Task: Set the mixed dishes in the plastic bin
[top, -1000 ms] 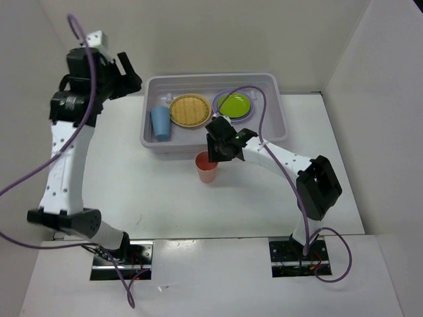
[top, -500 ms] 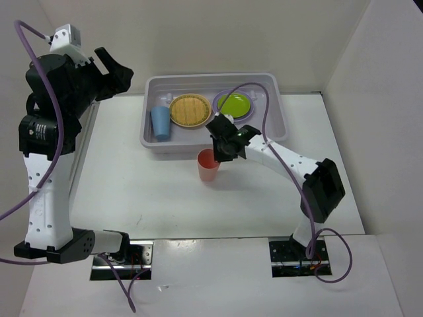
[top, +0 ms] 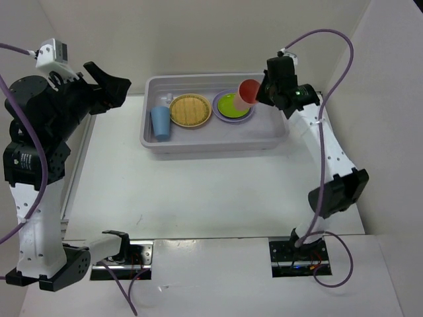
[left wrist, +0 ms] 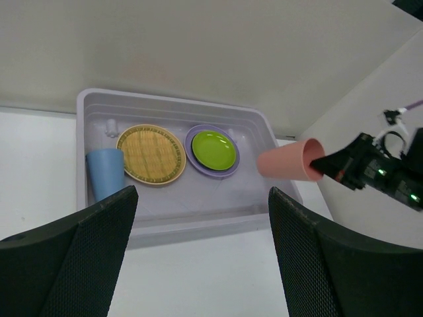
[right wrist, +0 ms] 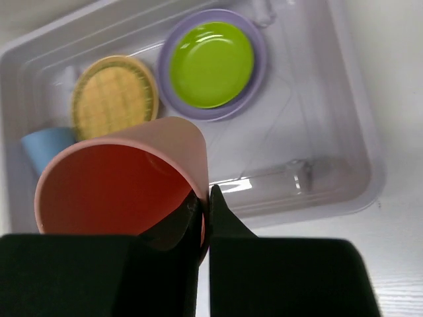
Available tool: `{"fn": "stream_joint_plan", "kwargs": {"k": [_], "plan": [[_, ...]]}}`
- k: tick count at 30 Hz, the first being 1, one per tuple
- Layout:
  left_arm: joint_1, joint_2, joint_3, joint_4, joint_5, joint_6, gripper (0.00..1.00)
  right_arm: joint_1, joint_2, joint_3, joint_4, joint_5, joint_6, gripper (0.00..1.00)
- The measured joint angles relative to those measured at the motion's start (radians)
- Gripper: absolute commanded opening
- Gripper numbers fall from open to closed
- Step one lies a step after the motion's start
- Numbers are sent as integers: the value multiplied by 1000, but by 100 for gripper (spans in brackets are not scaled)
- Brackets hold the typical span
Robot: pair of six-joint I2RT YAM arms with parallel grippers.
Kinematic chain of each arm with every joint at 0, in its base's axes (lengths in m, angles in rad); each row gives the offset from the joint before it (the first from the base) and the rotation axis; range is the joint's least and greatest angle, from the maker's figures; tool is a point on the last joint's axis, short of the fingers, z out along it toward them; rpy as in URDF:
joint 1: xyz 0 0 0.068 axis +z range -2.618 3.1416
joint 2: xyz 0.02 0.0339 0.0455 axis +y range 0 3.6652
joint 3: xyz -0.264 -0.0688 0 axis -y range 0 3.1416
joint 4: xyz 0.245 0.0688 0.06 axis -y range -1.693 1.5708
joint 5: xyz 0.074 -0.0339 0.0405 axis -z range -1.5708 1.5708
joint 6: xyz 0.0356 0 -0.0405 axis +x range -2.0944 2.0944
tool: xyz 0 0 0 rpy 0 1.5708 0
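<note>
Pinching the just-lifted coral-red cup over the plastic bin's 3 o'clock end, right gripper can release; left gripper gapes wide.

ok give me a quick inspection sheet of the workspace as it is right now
surface: white table, bare in front of the bin
job's things: plastic bin holds blue cup, woven disc and lime green plate stacked on lilac plate; coral cup held tilted above the bin's right end
clutter: nothing seen
grippers: right gripper pinches the coral cup's rim; left gripper open, raised left of the bin, holding nothing
cables: right purple cable arcs high over the right arm; left purple cable hangs along the left arm
surroundings: pale walls on three sides
</note>
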Motion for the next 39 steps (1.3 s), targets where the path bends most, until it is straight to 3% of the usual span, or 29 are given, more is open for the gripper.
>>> {"fn": "stream_joint_plan", "kwargs": {"k": [11,15,22,27,29,30,34,37,39], "plan": [[0,-18,-73,3,26,3,87,-220,302,10,8,-59,-26,0],[0,-18,-106,2,37,3,87,-237,317,-41,13,-59,-28,0],[0,-20,-134,3,77,3,87,-237,376,-48,31,-55,-29,14],[0,-24,-146,5,82,3,87,-237,381,-58,31,-51,-29,16],[0,-27,-148,5,84,3,87,-237,381,-58,31,-50,-28,23],[0,-27,-148,5,85,3,87,-237,381,-58,31,-48,-27,36],[0,-33,-148,6,87,3,87,-237,380,-47,25,-51,-25,70],[0,-34,-148,6,87,3,87,-237,370,-32,18,-52,-27,86],[0,-35,-149,7,88,3,87,-237,343,-30,10,-54,-29,90]]}}
